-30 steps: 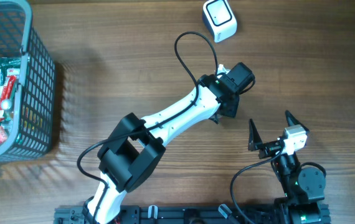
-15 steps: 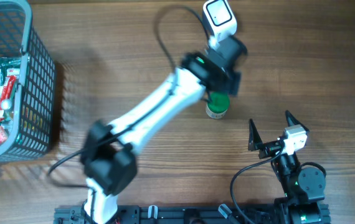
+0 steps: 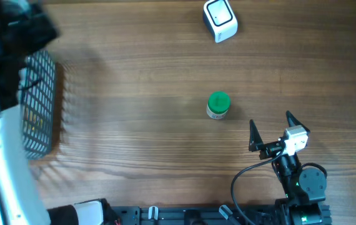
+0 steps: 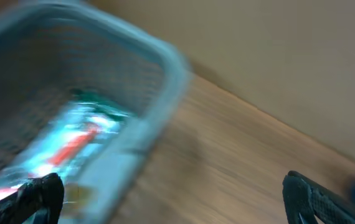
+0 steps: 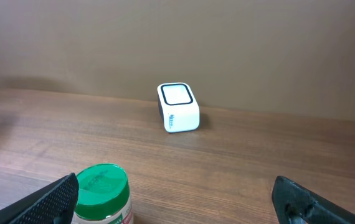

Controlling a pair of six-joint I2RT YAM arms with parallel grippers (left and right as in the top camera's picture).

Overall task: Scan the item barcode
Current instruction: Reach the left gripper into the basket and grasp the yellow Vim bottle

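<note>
Wooden surface carries the green-lidded jar, upright, apart from the scanner, touched by nothing. My left pincer gapes empty over the basket, and my right pincer gapes empty near the jar. I judge another item comes next.

the left arm is seen stretched up along the left edge of the overhead view, its white links blurred, with its dark wrist at the top corner. in the wrist view the left gripper is shown with its fingers spread wide and nothing held between them. the right arm is folded low at the bottom right. the right gripper is likewise spread wide, its jaws empty.
</note>
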